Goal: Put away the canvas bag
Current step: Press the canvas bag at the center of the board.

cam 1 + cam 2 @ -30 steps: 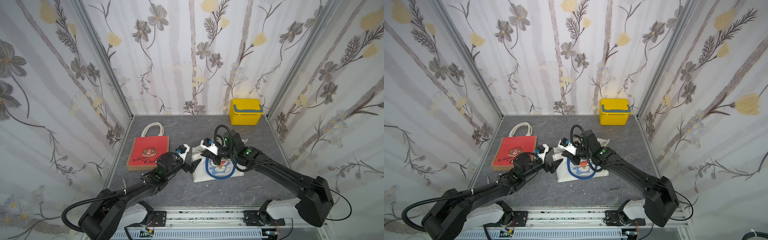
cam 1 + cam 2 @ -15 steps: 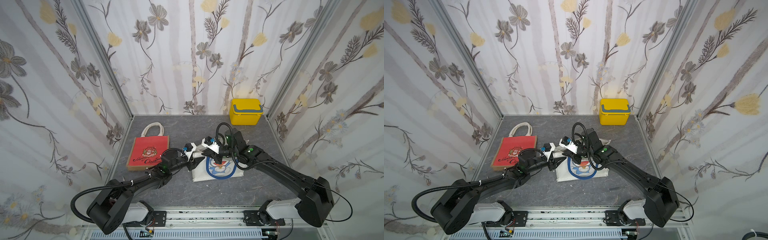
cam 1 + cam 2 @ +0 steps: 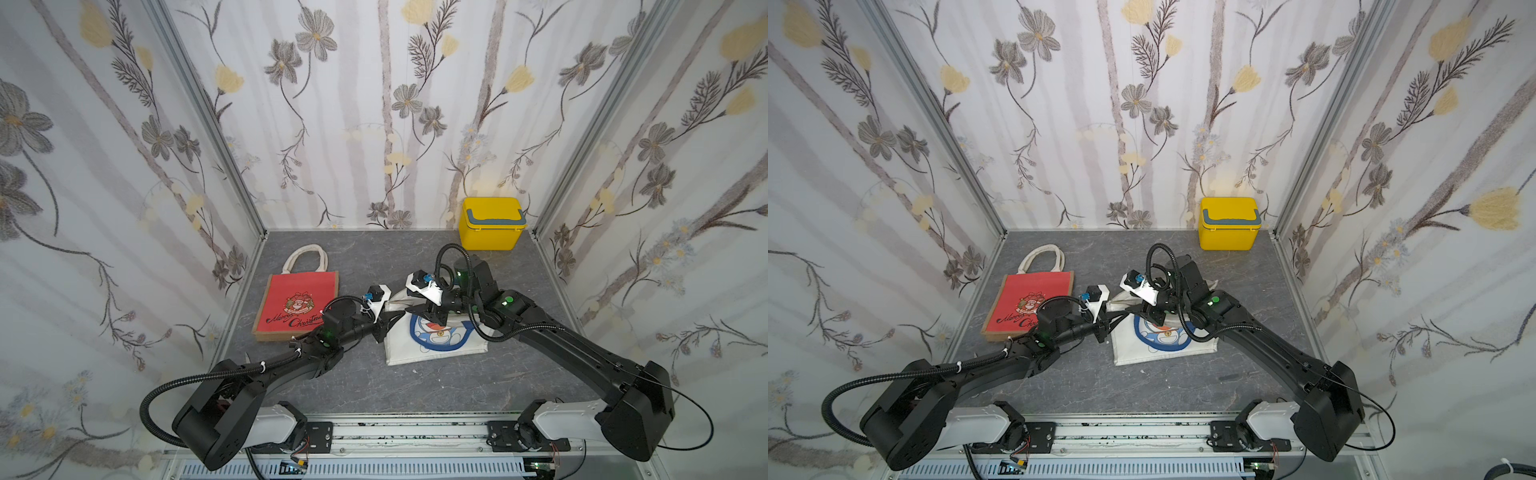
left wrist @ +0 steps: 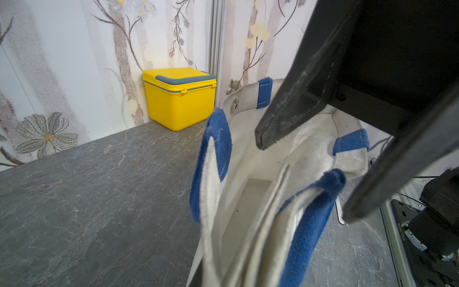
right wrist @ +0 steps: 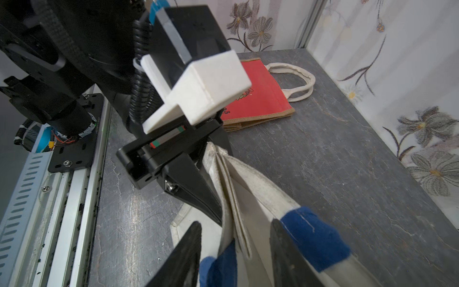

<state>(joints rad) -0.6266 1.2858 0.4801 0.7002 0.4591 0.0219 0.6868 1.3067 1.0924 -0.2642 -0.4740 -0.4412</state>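
- The white canvas bag (image 3: 415, 353) stands upright on the grey worktop (image 3: 415, 386), directly beneath both hands. Its open mouth meets the left hand (image 3: 390, 322), and its printed face lies under the right hand (image 5: 234, 223).
- Left hand: one finger reaches inside the mouth and the other sits outside, so the rim runs between them. They are drawn close, but I cannot tell whether they actually clamp the cloth.
- Right hand: the fingers stand apart with clear gaps. The folded rim and a blue handle (image 5: 313, 238) pass loosely between them, and nothing is gripped.
- The bag looks light, soft and floppy. Its walls sag and crease, and it looks empty inside. Held at one point it would likely droop and swing. It is not fragile, and the coarse weave should resist slipping.
- The best hold is probably the hemmed rim beside a handle root, where the stitched layers are thickest.
- The red bag (image 3: 297, 305) lies well apart, on the left hand's outer side.
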